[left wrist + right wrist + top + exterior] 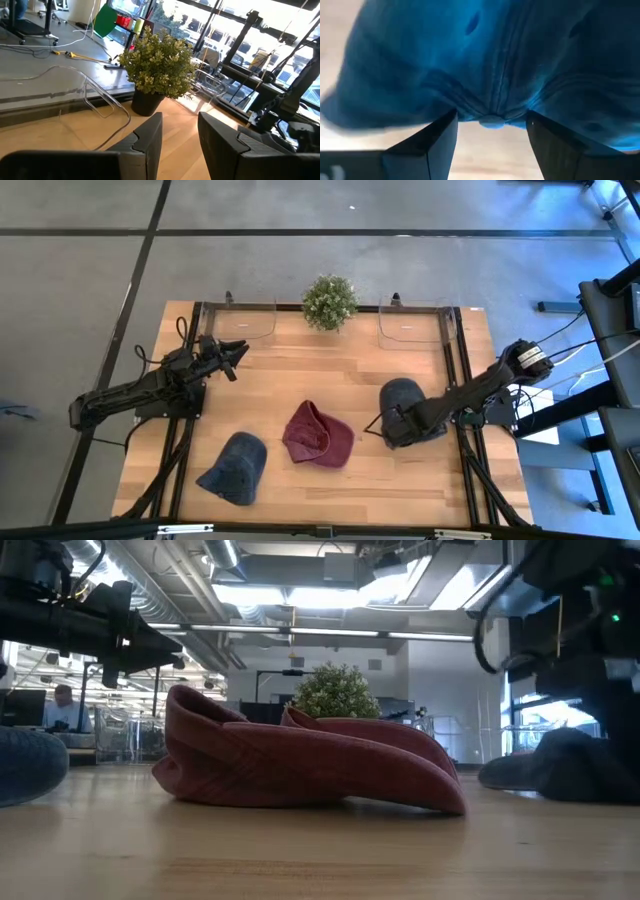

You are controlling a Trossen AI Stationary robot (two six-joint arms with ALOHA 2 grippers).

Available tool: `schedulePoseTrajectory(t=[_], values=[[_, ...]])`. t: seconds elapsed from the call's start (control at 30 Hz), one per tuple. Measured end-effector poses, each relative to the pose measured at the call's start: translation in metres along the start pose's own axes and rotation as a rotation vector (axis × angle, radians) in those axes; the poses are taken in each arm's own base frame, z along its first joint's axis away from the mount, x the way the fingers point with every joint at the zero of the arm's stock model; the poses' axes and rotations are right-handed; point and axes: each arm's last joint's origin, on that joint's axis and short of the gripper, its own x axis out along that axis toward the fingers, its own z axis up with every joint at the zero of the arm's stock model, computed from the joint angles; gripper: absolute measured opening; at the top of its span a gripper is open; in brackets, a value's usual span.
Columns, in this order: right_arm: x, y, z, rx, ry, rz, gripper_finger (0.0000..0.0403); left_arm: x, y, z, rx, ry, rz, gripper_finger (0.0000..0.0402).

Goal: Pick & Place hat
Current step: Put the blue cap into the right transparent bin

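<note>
Three hats lie on the wooden table. A dark blue hat (405, 398) (570, 765) lies toward the right edge, a red hat (318, 435) (300, 765) lies in the middle, and a blue denim hat (235, 468) lies near the front left. My right gripper (388, 428) (490, 131) is down at the dark blue hat (485, 60), open. Its fingers stand on either side of the crown's button (491, 121). My left gripper (238, 358) (180, 135) is open and held above the table's far left part, pointing toward the plant. My right gripper comes at the dark blue hat's crown almost straight down from above. Its fingertips (447, 125) are at the wrinkled cloth on both sides of the button. Whether they touch the cloth, I cannot tell. The hat rests on the table.
A small potted plant (329, 301) (157, 65) stands at the middle of the far edge. A clear plastic stand is on each side of it (248, 320) (410, 325). Bare wood lies between the hats and along the near edge. A person sits far behind (62, 700).
</note>
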Motion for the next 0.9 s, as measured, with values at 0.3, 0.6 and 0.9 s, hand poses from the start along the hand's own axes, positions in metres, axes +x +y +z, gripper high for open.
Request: schedulePoseTrajectory(t=[0.3, 0.6, 0.9], values=[[0.022, -0.01, 0.003, 0.006, -0.003, 0.029, 0.0168, 0.0, 0.0, 0.0, -0.001, 0.0, -0.001, 0.012], [0.019, -0.01, 0.003, -0.076, -0.01, 0.02, 0.0064, 0.0, 0.0, 0.0, 0.0, 0.0, 0.001, 0.012], [-0.044, 0.011, 0.002, -0.259, -0.229, 0.004, 0.0064, 0.0, 0.0, 0.0, 0.001, 0.003, 0.004, 0.012]])
